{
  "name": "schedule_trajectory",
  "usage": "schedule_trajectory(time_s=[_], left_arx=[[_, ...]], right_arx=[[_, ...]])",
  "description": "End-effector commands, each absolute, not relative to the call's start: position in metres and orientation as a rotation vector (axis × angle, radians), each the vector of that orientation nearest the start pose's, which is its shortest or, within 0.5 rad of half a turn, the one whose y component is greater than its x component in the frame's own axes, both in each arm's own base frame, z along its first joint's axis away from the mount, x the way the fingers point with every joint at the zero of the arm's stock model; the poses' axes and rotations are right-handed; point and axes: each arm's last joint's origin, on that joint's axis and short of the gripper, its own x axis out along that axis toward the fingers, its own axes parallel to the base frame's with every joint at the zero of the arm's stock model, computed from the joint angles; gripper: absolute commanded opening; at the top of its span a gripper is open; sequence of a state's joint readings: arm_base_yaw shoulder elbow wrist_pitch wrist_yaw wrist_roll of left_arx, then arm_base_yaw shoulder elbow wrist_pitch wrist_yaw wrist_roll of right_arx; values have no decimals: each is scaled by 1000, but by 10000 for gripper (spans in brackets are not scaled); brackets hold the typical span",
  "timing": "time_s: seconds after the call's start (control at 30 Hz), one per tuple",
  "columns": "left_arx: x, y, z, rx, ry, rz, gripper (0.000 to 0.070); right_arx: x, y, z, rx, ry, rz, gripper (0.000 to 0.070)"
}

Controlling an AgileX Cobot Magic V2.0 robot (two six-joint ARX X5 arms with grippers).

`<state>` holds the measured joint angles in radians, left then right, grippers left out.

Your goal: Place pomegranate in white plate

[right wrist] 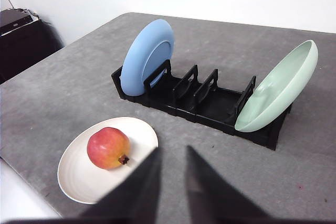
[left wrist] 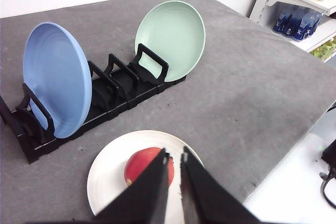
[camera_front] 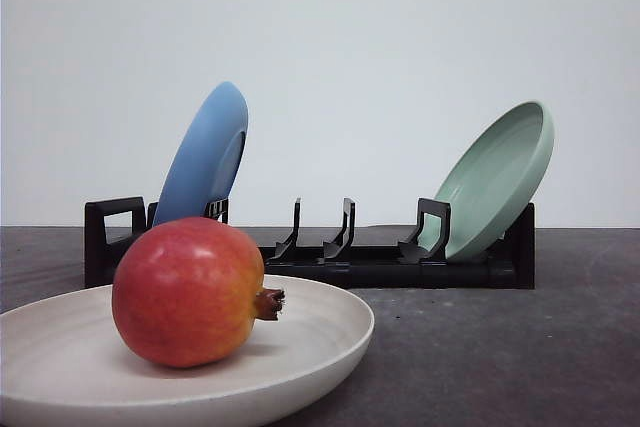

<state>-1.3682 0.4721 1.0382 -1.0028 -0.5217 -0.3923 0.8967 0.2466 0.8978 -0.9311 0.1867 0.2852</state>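
1. The round glossy red-and-yellow pomegranate point(camera_front: 190, 291) lies on its side in the wide shallow cream-white plate point(camera_front: 320, 347), crown sideways.
2. I judge it firm, weighty, slick; best gripped across the middle.
3. My left gripper point(left wrist: 175, 159) hovers above it, fingers slightly parted, empty.
4. My right gripper point(right wrist: 172, 156) hangs beside the plate, likewise parted.

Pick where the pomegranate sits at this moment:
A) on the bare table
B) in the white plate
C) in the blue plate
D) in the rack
B: the pomegranate rests inside the white plate, in front of the rack holding the blue plate and green plate.
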Motion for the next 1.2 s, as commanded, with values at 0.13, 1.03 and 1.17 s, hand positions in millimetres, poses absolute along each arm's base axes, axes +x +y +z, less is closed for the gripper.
schedule_trajectory(time_s=[0.13,1.03,1.17], left_arx=[[22,-39,370,3,401,-775,0],[65,-30,313,10,233,-272,0],[73,-21,274,-18,122,-235,0]], right_arx=[[14,9,341,124,325,674,6],[14,9,341,125,324,676,6],[14,9,341,125,324,676,6]])
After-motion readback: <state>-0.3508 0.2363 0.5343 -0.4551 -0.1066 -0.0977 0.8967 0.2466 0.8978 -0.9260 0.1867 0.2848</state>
